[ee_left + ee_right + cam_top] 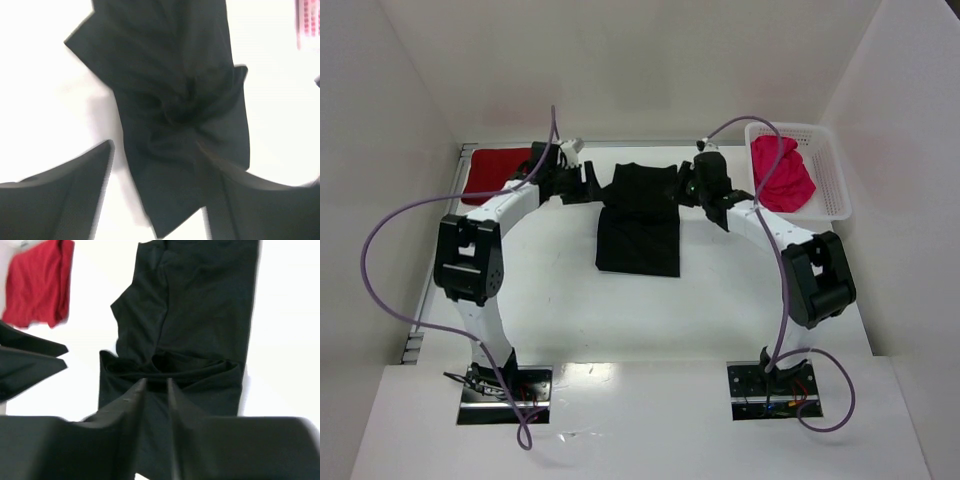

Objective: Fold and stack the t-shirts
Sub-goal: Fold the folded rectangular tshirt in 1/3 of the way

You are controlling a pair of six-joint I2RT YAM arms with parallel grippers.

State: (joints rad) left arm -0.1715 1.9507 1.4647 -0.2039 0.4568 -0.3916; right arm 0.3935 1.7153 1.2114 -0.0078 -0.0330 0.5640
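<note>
You are folding the black cloth t-shirt [640, 235], left gripper [155, 150] gaping, right gripper [156, 382] narrowed, grip unclear; left of it the dark red t-shirt [498, 172] is lying folded, right the pink-red t-shirt [780, 175] is waiting.

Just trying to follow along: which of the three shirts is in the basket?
The bright pink shirt, bunched up in the white basket on the right. The black shirt lies mid-table; the dark red shirt sits at the far left corner.

Three t-shirts are being counted: a black t-shirt [638, 225] left of the one basket [835, 175], a dark red t-shirt [495, 172] farther left, a pink t-shirt [782, 175] inside it. Two grippers are being seen, the left gripper [590, 185] and the right gripper [685, 188].
</note>
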